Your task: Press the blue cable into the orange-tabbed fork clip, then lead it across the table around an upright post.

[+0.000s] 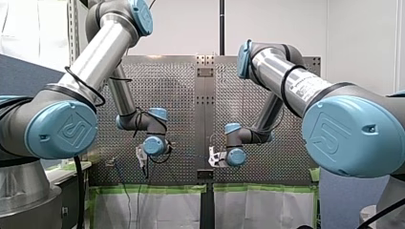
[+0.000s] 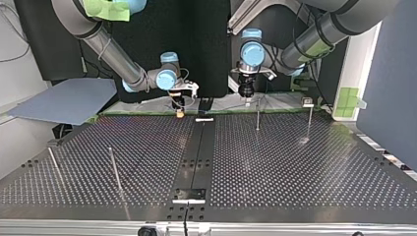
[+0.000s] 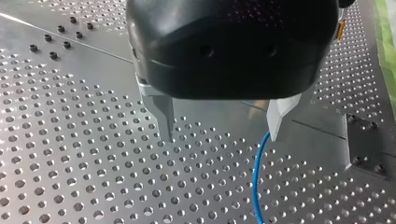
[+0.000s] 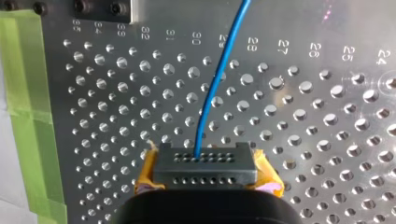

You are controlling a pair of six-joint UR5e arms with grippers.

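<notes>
Jaws of my right gripper (image 4: 201, 163), yellow-padded, are clamped on the thin blue cable (image 4: 215, 88), which runs straight ahead over the perforated metal table (image 4: 303, 116). My left gripper (image 3: 223, 135), black with metal fingers, hangs apart-jawed above the table; the cable lies right at one fingertip, trailing away.

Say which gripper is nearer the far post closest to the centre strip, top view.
Left. My left gripper hangs just behind that post; my right gripper sits beyond the centre strip, at the view's left, clearly farther.
</notes>
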